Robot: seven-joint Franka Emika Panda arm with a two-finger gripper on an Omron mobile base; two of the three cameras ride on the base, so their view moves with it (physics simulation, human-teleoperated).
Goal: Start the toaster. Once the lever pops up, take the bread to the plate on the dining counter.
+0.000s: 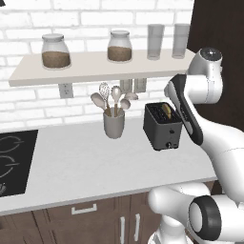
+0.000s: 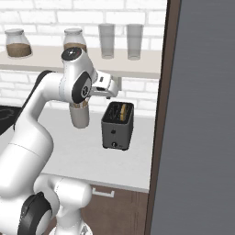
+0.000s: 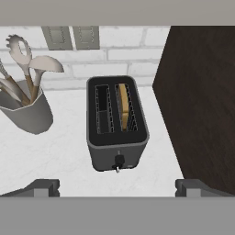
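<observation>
So we've got the gripper (image 3: 117, 188) hanging above the toaster (image 3: 117, 124) with its fingers spread wide apart, nothing between them. The toaster sits on the white counter (image 1: 86, 167), near the dark side panel (image 3: 202, 101), and the bread (image 3: 123, 108) stands in its right-hand slot as the hand camera sees it. A grey utensil cup (image 1: 114, 123) stands just off to the left.

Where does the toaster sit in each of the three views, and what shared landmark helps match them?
Left base view: toaster right of centre, beside the arm.
Right base view: just right of centre, by the dark panel.
Hand view: centre, seen from above, bread in its right slot.
Shared landmark: the utensil cup, on the toaster's left.
</observation>
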